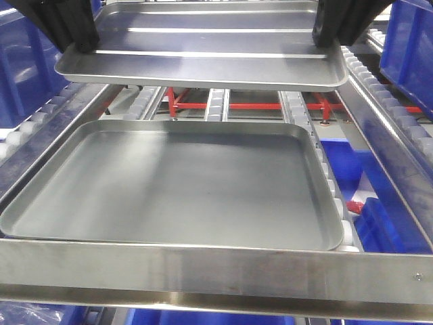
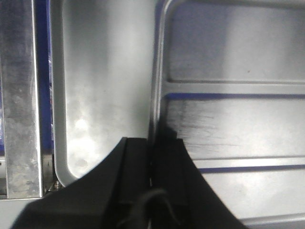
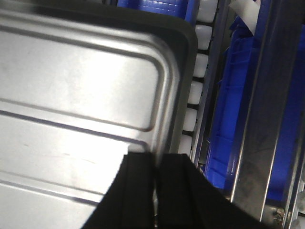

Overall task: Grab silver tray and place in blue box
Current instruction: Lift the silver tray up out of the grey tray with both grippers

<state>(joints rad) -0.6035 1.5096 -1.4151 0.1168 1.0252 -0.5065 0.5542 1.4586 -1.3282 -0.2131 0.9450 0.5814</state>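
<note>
Ridges run lengthwise across the base of the silver tray point(image 1: 203, 40), held level in the air at 12 o'clock in the front view, well clear of the rollers below. The left end effector point(image 1: 84, 46) is clamped on the tray's rolled rim at 9 o'clock, and the right end effector point(image 1: 323, 40) is clamped on the opposite rim at 3 o'clock; both wrist views show black fingers closed over the edge. Directly beneath, toward 6 o'clock, a larger dull grey tray point(image 1: 176, 189) with a plain base lies flat on the roller rails point(image 1: 298, 108), just behind a steel crossbar point(image 1: 203, 271). A red frame point(image 1: 237, 106) shows under the rails. A blue crate point(image 1: 409, 40) stands at 2 o'clock, beyond the right-hand rail.
</note>
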